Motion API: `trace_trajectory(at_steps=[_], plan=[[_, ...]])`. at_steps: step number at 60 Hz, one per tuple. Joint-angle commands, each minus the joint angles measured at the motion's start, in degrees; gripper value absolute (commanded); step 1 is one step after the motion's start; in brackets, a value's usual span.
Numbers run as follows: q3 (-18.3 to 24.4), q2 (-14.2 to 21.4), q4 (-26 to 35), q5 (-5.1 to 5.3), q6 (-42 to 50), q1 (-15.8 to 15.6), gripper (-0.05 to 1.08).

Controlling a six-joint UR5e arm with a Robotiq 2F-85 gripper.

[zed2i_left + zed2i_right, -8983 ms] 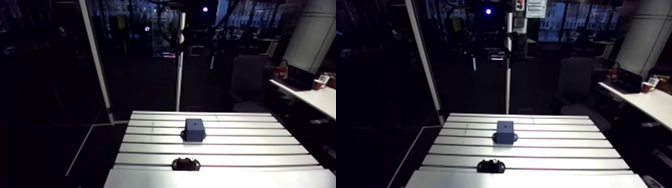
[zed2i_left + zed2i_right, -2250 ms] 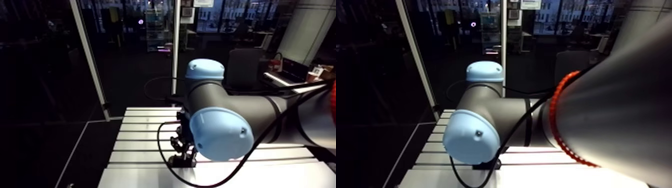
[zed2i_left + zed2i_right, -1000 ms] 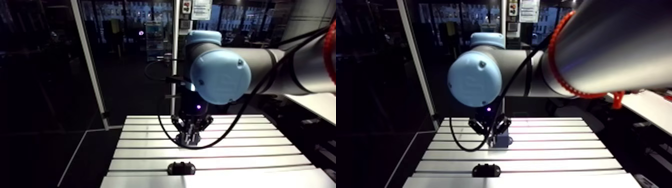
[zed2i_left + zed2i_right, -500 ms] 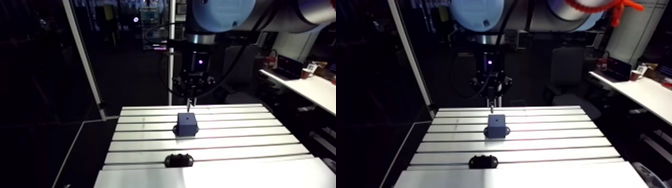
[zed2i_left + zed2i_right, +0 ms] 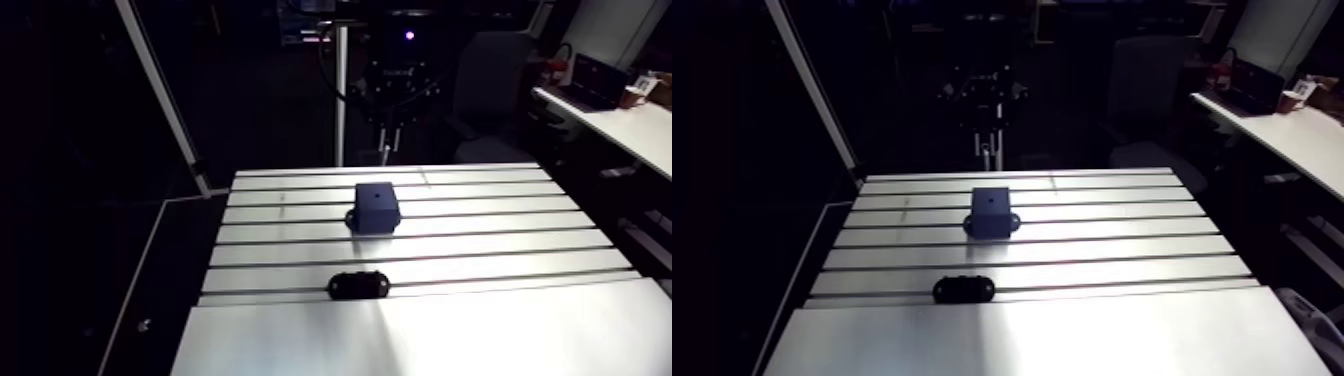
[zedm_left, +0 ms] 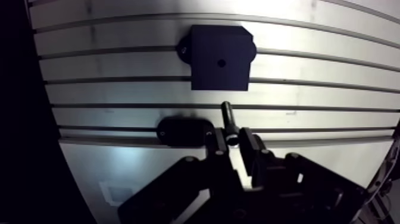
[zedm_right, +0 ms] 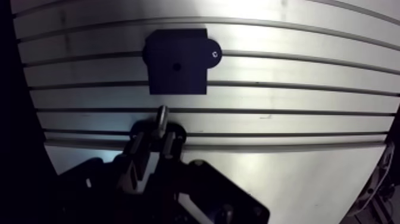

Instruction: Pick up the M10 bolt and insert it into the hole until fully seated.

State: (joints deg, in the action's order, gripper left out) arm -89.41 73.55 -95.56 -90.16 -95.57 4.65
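Observation:
My gripper (image 6: 233, 140) is shut on the M10 bolt (image 6: 229, 121), a dark shank that sticks out past the fingertips (image 6: 218, 138). In the wrist view the dark blue block (image 6: 220, 56) lies ahead of the gripper, with its round hole (image 6: 221, 62) facing up and nothing in it. In the arm view the gripper (image 5: 395, 95) hangs high above the table's far edge, and the bolt (image 5: 385, 150) points down behind the block (image 5: 375, 207).
A black oval bolt holder (image 5: 358, 286) sits on the slotted aluminium table (image 5: 500, 250) nearer the front, and its fingers partly cover it in the wrist view. A slanted post (image 5: 160, 95) rises at the table's left rear corner.
The gripper has risen away from the table with the bolt held in it, from low beside the block to well above it. The arm view has shifted with the arm.

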Motion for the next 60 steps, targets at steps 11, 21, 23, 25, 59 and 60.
trace_trajectory(at_steps=[11,21,23,25,59,60], plan=[[2.63,-4.08,1.56,-0.76,-0.01,0.01,1.08],[2.37,-4.94,1.4,-0.76,0.08,-0.08,1.08],[2.36,-5.03,1.31,-0.69,0.08,-0.08,1.08],[2.43,-5.12,1.23,-0.68,0.08,-0.15,1.08],[2.79,-7.83,1.03,-0.84,0.18,-0.34,1.08],[2.79,-7.83,1.03,-0.84,0.18,-0.34,1.08]])
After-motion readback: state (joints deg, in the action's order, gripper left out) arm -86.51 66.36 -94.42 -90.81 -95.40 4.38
